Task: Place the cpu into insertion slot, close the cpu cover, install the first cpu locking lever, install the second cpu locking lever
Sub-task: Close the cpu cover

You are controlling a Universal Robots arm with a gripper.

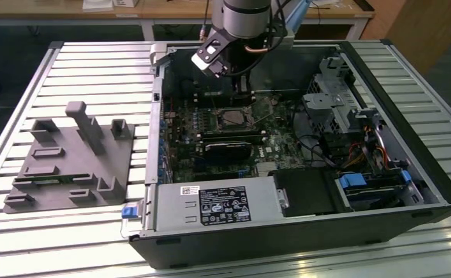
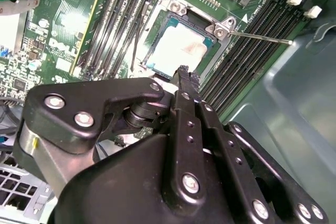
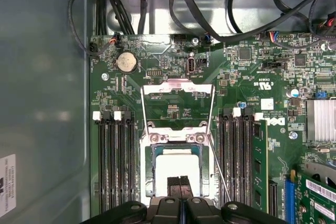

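Observation:
The cpu (image 3: 176, 165) lies flat in its socket on the green motherboard, its pale metal top facing up; it is also in the second wrist view (image 2: 176, 50) and shows as a dark square in the exterior view (image 1: 230, 118). The cpu cover (image 3: 178, 88) stands swung open past the socket, a thin silvery frame. A thin wire locking lever (image 3: 220, 177) (image 2: 260, 37) sticks out loose beside the socket. My gripper (image 3: 180, 182) (image 2: 184, 73) (image 1: 245, 98) hovers just above the cpu's edge, fingers shut together with nothing between them.
Black memory slots (image 3: 113, 161) flank the socket, with a stick (image 3: 259, 156) in one slot. Cables (image 3: 210, 19) run along the case wall beyond the board. A power supply (image 1: 217, 205) and drive cage (image 1: 341, 110) crowd the case. A grey fixture (image 1: 70, 156) sits on the exterior view's left.

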